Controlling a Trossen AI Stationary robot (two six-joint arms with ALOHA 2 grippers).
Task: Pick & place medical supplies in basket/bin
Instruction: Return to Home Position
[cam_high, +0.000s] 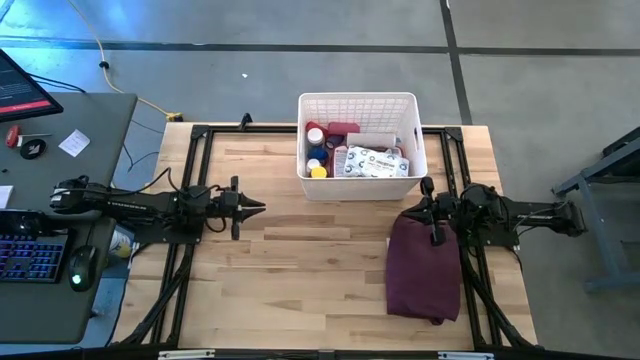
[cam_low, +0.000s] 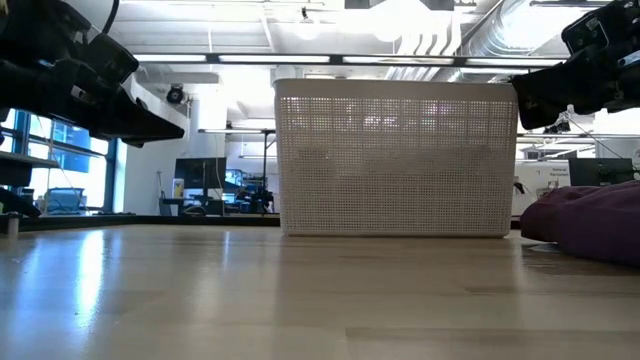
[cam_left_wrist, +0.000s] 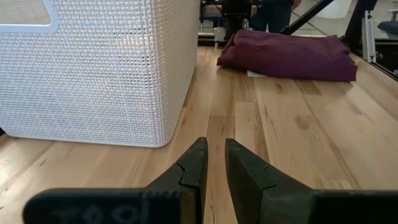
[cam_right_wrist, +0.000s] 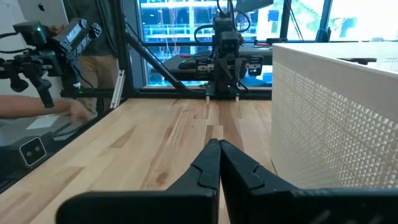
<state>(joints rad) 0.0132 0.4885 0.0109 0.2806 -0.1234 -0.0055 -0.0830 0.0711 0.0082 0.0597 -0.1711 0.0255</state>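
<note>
One wooden desk (cam_high: 300, 290) carries one white lattice basket (cam_high: 360, 188) at the middle of its far edge. One maroon cloth (cam_high: 422, 265) lies folded near the right side, just in front of the basket's right corner. Two dark arms reach in from the sides, both held above the wood. The left tool (cam_left_wrist: 215, 142) hangs over the left half of the desk, well apart from the basket. It points toward the cloth, with its two fingers parted by a narrow gap and holding nothing. The right tool (cam_right_wrist: 219, 144) hangs over the far end of the cloth, near the basket's right front corner, its two fingers pressed together and empty. The supplies lie inside the basket. One grey-white packet (cam_high: 372, 162) lies along the front wall, with one dark red case (cam_high: 343, 129) behind it. At the left end sit a white cap (cam_high: 315, 133), a blue cap (cam_high: 314, 163) and a yellow cap (cam_high: 319, 173). The rest are too small to count.
</note>
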